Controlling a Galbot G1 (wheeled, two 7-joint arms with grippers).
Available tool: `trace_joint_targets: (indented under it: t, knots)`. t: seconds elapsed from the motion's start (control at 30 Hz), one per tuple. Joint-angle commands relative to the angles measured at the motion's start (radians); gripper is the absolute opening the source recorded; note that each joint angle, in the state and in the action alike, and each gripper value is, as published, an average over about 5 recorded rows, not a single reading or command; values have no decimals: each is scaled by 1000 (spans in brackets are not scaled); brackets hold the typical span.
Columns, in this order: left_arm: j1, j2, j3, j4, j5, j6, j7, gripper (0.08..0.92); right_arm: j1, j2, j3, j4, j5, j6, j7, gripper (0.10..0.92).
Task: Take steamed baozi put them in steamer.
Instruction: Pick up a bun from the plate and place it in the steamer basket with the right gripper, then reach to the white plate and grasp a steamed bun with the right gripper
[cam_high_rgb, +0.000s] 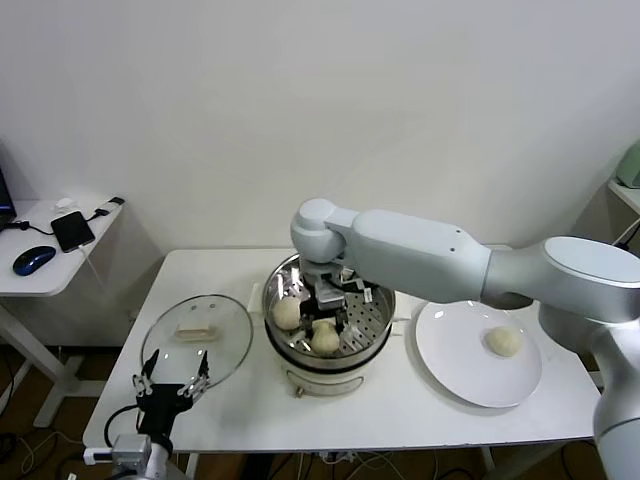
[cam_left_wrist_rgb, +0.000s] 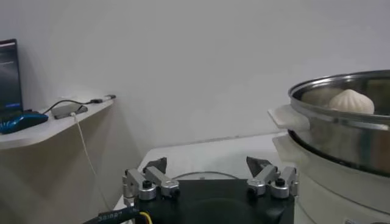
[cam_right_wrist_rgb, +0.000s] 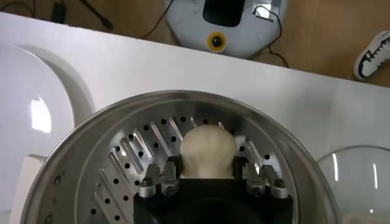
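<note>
A bun (cam_right_wrist_rgb: 208, 150) is sitting low in the steamer (cam_high_rgb: 375, 302), loose between the opening fingers of the right gripper (cam_right_wrist_rgb: 208, 176). It looks soft, light and easily dented, so a gentle hold across the middle seems best. Another bun (cam_high_rgb: 286, 312) is resting beside it, and one more (cam_high_rgb: 504, 342) is waiting on the plate (cam_high_rgb: 445, 350) at right. The right wrist view is clearly showing the release; the head view is partly hiding it. The left gripper (cam_high_rgb: 172, 386) is hanging open near the glass lid (cam_high_rgb: 165, 340).
</note>
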Motion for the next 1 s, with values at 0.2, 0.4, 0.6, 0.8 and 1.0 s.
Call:
trace_joint_targets:
  t: [0.2, 0.4, 0.6, 0.8, 1.0]
  knots:
    - [-2, 2, 0, 1, 0, 1, 1, 823, 20, -19, -19, 37, 80, -75, 9, 719]
    - [0, 2, 2, -5, 1, 4, 3, 823, 70, -88, 29, 72, 113, -195, -19, 818]
    - [-8, 2, 2, 2, -9, 6, 4, 823, 122, -302, 120, 149, 188, -496, -10, 823]
    - [-14, 15, -1, -18, -79, 32, 16, 823, 98, -586, 192, 225, 289, -919, 48, 823]
    - [-16, 21, -4, -25, -132, 61, 34, 823, -80, -823, 384, 213, 177, -1022, 43, 823]
